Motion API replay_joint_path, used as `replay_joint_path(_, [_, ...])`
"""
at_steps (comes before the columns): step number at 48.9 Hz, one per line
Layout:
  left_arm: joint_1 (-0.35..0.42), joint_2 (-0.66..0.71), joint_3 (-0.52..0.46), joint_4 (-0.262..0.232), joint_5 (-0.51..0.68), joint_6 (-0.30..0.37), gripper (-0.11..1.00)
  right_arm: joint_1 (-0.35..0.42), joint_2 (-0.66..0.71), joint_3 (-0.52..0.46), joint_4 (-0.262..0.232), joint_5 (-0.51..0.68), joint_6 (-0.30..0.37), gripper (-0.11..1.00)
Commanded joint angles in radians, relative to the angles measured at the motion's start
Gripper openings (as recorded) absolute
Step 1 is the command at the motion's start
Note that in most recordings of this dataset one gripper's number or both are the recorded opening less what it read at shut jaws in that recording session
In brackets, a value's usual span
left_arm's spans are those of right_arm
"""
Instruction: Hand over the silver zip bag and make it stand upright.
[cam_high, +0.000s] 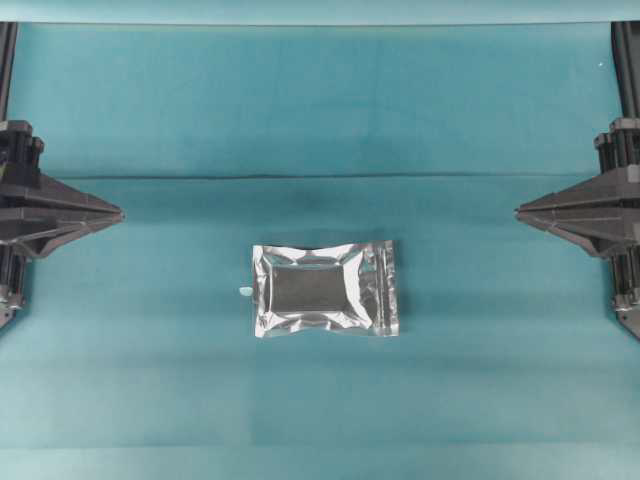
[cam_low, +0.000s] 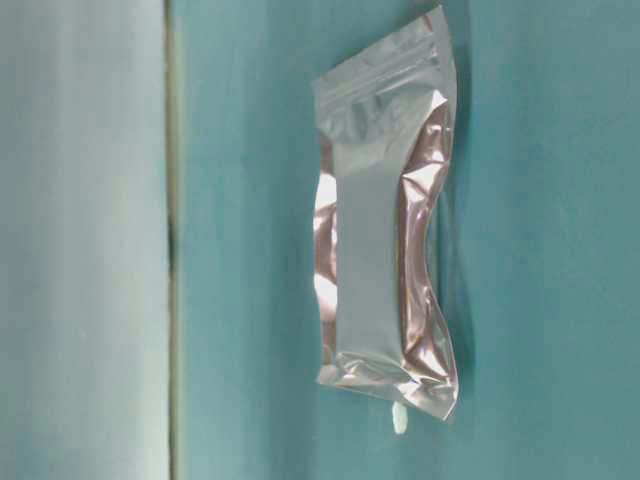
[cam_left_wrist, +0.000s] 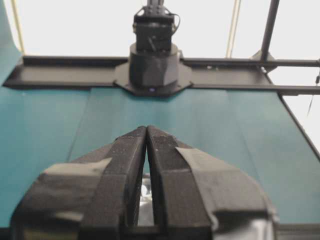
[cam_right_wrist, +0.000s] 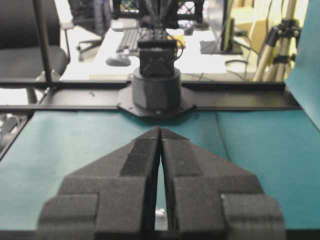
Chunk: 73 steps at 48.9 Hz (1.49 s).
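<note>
Silver zip bag (cam_high: 325, 288) flat on the teal table (cam_high: 320, 120), near the middle, zip strip at its right end in the overhead view, darker panel at centre. No readable brand, label or writing on its foil. Tiny pale speck (cam_high: 244, 291) just beside its left edge. Left hand (cam_high: 118, 214) and right hand (cam_high: 520, 211) well apart from it, both pinched narrow, empty.
</note>
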Motion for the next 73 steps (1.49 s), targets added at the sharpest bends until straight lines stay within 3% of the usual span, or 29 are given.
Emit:
replay_joint_path(1, [-0.020,0.014,-0.046,0.015,0.011,-0.015,0.14,0.011,0.011,-0.009,0.012,-0.002,0.012,0.09])
replay_joint_path(8, [-0.023,0.025,-0.094,0.018,0.080,-0.006,0.01,0.003,0.021,-0.011,0.152,0.087,0.115,0.02])
replay_joint_path(13, [-0.023,0.041,-0.117,0.018,0.115,-0.002,0.01,0.005,0.025,-0.012,0.206,0.163,0.207,0.01])
replay_joint_path(26, [-0.023,0.098,-0.135,0.018,0.140,-0.005,0.01,0.003,0.080,-0.009,0.250,0.284,0.440,0.01])
replay_joint_path(35, [-0.020,0.106,-0.137,0.020,0.140,-0.003,0.01,-0.029,0.216,-0.008,0.291,0.287,0.647,0.02])
replay_joint_path(41, [-0.020,0.103,-0.135,0.018,0.141,-0.003,0.00,-0.025,0.319,-0.012,0.291,0.281,0.756,0.04])
replay_joint_path(48, [-0.020,0.104,-0.135,0.018,0.140,-0.003,0.01,-0.025,0.420,-0.015,0.296,0.235,0.845,0.20])
replay_joint_path(58, [-0.020,0.107,-0.135,0.018,0.140,-0.003,0.01,-0.015,0.549,-0.018,0.301,0.147,0.973,0.77])
replay_joint_path(61, [-0.020,0.107,-0.137,0.018,0.140,-0.003,0.01,-0.005,0.597,-0.023,0.301,0.100,0.988,0.88])
replay_joint_path(64, [-0.018,0.107,-0.135,0.018,0.140,-0.003,0.01,0.002,0.637,-0.029,0.302,0.058,0.999,0.93])
replay_joint_path(73, [-0.020,0.109,-0.135,0.018,0.141,-0.003,0.00,0.008,0.770,-0.060,0.302,-0.025,1.060,0.91])
